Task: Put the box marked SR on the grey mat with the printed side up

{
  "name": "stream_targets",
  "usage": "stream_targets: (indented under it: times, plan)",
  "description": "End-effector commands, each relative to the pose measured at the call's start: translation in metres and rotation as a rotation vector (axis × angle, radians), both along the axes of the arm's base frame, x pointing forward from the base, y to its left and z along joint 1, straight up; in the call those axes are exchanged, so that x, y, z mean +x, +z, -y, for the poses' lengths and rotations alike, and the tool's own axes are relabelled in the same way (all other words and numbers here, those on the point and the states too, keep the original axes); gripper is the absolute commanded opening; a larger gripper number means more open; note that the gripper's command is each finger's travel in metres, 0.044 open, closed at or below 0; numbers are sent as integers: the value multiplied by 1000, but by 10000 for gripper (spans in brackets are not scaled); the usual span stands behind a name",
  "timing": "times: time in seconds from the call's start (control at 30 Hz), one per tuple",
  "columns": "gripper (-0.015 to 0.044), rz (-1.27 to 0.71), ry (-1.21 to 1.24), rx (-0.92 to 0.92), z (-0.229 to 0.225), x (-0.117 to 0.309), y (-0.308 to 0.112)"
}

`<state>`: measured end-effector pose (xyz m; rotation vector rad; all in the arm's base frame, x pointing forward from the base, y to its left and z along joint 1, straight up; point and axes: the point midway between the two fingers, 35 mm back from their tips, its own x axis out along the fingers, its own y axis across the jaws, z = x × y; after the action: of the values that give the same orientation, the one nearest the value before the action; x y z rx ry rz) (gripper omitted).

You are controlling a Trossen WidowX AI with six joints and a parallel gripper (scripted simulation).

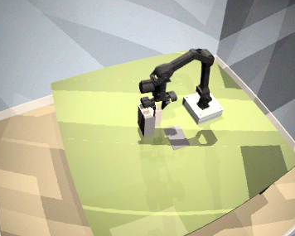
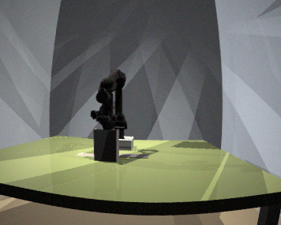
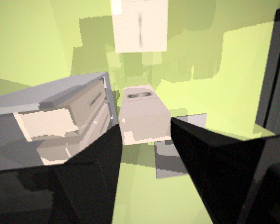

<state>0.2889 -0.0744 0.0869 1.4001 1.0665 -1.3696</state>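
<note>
Looking from the top, we find the hand beside the bin, left of the table's back-right corner. In the exterior view, we see the bin well inside the table's front edge. In the wrist view, the partly spread fingers flank a pale box outside the bin; we cannot tell if they pinch it, or which box is SR.

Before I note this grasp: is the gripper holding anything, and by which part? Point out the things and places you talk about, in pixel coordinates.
Cannot be told: the pale box (image 1: 158, 115) (image 3: 145, 119) appears between the fingertips, but firm contact isn't clear.
</note>
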Motion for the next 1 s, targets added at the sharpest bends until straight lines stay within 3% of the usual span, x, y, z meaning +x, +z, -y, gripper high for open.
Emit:
stream_targets:
  times: [0.0, 0.97]
  plan:
    - [171, 0, 0, 0, 0, 0, 0]
    - [153, -2, 0, 1, -11, -5, 13]
